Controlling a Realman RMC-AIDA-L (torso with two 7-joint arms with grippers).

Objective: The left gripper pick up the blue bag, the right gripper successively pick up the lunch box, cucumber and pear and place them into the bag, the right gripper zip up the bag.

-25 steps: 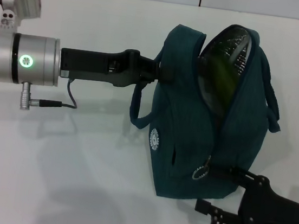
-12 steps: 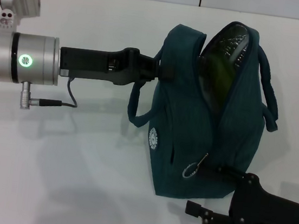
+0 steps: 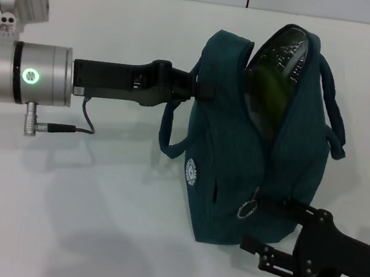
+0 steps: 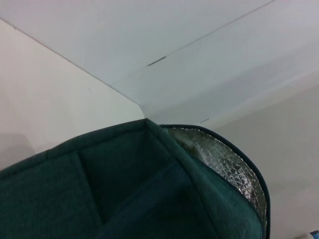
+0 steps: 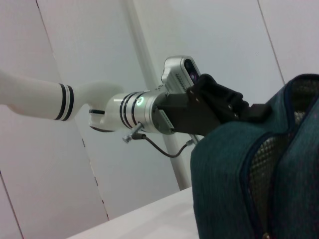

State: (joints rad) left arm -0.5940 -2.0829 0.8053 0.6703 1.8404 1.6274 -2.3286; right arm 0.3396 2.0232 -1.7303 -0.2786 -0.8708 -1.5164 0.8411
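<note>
Holding the dark teal fabric tote bag [image 3: 258, 147] steady on the white bench [image 3: 95, 208], the left black two-fingered tool [image 3: 201, 90] is pinched on its upper edge. The zip runs from the metal ring pull [image 3: 249, 208] up to the open foil-lined mouth — so the pull goes upward. The right tool [image 3: 268, 206] sits right at the ring, nearest arm — it's open, not gripping.

The right gripper [image 3: 278, 207] at the bag's [image 3: 233, 185] lower front has shifted back rightward and slightly up since half a second ago. The metal zip ring [image 3: 249, 207] has moved right with it and hangs more upright
</note>
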